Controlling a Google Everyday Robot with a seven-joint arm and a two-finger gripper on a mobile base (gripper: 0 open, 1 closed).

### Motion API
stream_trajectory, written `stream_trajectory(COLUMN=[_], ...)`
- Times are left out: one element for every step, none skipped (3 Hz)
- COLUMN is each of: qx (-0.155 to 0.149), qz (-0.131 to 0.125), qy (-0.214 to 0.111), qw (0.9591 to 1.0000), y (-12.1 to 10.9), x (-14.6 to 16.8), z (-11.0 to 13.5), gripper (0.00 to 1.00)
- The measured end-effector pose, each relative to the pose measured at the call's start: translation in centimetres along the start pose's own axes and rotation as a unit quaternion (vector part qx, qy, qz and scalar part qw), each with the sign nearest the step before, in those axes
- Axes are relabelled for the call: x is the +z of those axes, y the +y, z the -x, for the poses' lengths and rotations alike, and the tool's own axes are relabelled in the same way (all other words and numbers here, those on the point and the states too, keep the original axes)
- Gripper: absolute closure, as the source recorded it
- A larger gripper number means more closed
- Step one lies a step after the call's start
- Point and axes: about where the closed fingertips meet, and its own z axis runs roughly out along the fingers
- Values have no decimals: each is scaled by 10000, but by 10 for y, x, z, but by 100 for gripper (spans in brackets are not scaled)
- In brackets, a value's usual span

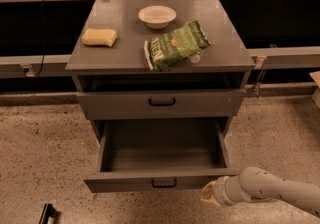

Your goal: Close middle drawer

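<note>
The grey cabinet (pixel 160 58) has its uppermost drawer (pixel 125 104) shut. Below it the middle drawer (pixel 120 185) is pulled far out, and its grey box is empty. Its small black bar handle (pixel 164 183) sits at the centre of the flat front. My gripper (pixel 208 193) is at the end of the white arm (pixel 270 190), which comes in from the lower right. It is low, right by the right end of the drawer's front, just below its bottom edge. The lowest drawer is hidden under the open one.
On the cabinet top lie a yellow sponge (pixel 99 37), a white bowl (pixel 157 16) and a green chip bag (pixel 176 45). Dark counters run behind on both sides. Speckled floor surrounds the cabinet. A small black object (pixel 47 214) lies on the floor at the lower left.
</note>
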Motion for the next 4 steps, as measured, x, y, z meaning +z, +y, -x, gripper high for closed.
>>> stream_trajectory(qx=[-159,-159,-368,-878], qz=[-533,-533,-601,-938], qy=[-75,-75,-293,-845], qw=[9984,9984,9971,9881], y=[-47,-47,-54,-78], x=[-19,-19,-16,-14], z=[4,4,16,43], gripper=[100,100,100,100])
